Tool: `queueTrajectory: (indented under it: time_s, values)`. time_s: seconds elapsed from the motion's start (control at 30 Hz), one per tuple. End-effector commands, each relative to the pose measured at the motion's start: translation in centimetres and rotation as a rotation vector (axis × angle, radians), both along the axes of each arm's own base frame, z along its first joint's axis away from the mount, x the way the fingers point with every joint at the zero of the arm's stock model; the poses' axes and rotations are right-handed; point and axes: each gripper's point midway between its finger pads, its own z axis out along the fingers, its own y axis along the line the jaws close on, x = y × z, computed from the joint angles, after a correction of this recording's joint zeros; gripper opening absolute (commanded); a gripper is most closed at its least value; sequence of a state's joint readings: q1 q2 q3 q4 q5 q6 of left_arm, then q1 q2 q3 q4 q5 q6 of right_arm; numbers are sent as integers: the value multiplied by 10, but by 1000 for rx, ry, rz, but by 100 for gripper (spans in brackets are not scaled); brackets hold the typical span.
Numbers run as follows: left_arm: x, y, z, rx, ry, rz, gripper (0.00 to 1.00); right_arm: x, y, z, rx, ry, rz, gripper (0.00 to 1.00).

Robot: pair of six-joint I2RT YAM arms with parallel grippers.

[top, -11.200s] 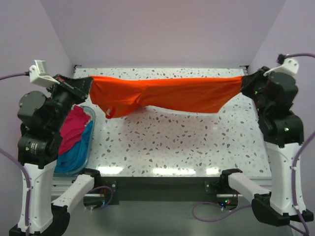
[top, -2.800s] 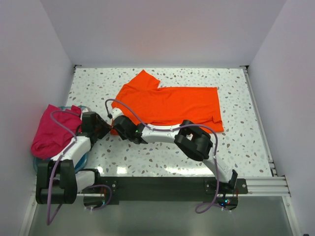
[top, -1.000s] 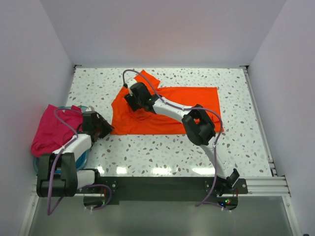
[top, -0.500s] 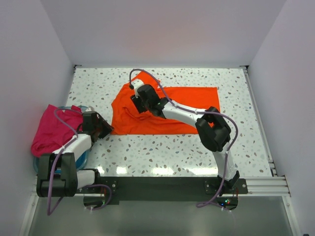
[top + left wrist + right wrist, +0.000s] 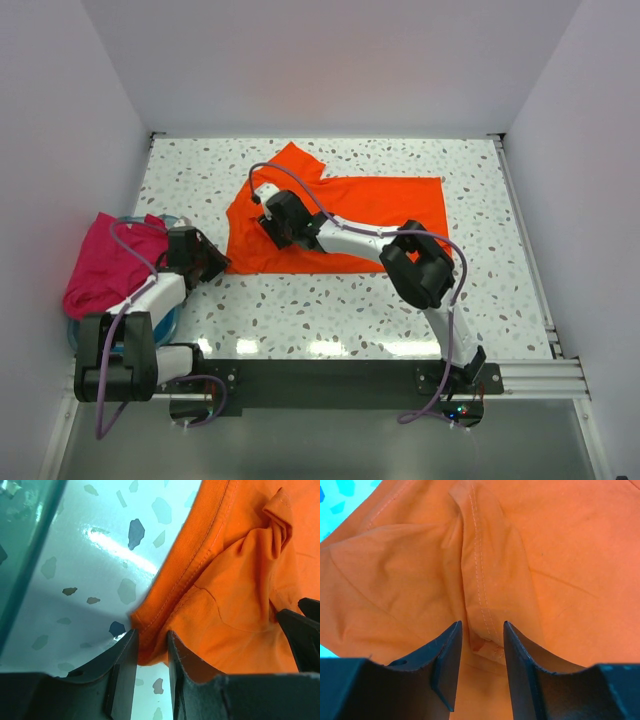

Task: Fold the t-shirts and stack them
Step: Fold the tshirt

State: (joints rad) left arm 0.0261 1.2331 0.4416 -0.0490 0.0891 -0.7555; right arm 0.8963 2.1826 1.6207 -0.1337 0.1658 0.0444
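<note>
Speckled white table (image 5: 330,300), walled enclosure. Orange t-shirt (image 5: 390,205): spread flat mid-table, partly folded. Left gripper (image 5: 150,641): part open around its near-left hem corner, likely to anchor it. Right gripper (image 5: 482,630): closing over a stitched sleeve fold, apparently to carry it over. Magenta t-shirt (image 5: 105,265): heaped over the tub (image 5: 170,318), awaiting folding.

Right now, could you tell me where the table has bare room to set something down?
Bare table lies right of the orange t-shirt, toward the right wall, and between its near hem and the front rail. Crowded at left: the tub, then left gripper and right gripper on that shirt.
</note>
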Motion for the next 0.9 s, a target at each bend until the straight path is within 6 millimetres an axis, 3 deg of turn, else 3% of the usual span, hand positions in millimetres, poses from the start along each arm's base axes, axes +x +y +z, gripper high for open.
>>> queueTrajectory:
  time_s: [0.0,0.67,0.8,0.87]
  values:
    - [3,9,6,23,-17,25,34,8,0,11,-1,-43,-18,42]
    - [3,8,5,22,-17,22,34,13,-5,-5,-58,-48,-32,36]
    - [2,8,4,22,-12,22,34,17,-6,-5,-66,-55,-44,13]
    - [2,8,4,23,-11,23,34,20,-6,-4,-73,-67,-55,6]
